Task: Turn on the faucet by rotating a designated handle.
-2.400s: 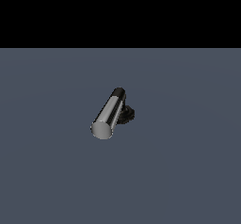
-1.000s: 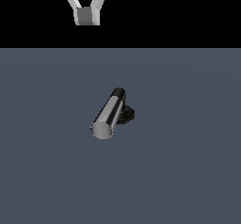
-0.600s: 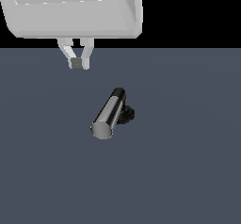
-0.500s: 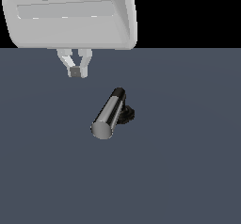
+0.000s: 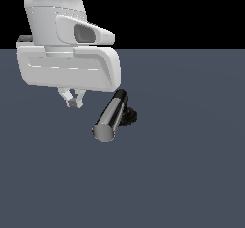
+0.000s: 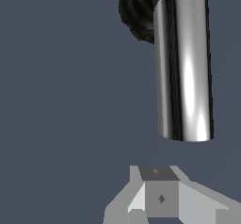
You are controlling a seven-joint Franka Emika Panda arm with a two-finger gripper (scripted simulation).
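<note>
In the exterior view: a flat slate-grey floor [image 5: 191,174] under a black backdrop, carrying the faucet [image 5: 125,115] roughly midway across, nearer its far edge than its near one. Round black base and short elbow mostly hidden behind the handle [image 5: 110,116], a chrome bar slanting from the elbow toward the near edge and the exterior view's left, flat round end facing the camera. Bulky white arm [image 5: 67,50] filling the upper part on the exterior view's left, with the gripper [image 5: 72,101] hanging below it, just beside the handle on that side and apart from it, fingertips drawn close together with nothing between them (narrow, near closed). No brand, label or writing readable anywhere. In the wrist view: handle [image 6: 184,63] large and bright, streaked with reflections, joined to the black elbow of the faucet [image 6: 136,11]; gripper [image 6: 160,190] showing as grey faceted fingers pressed close, clear of the bar's free end, bare grey floor [image 6: 61,100] between.
</note>
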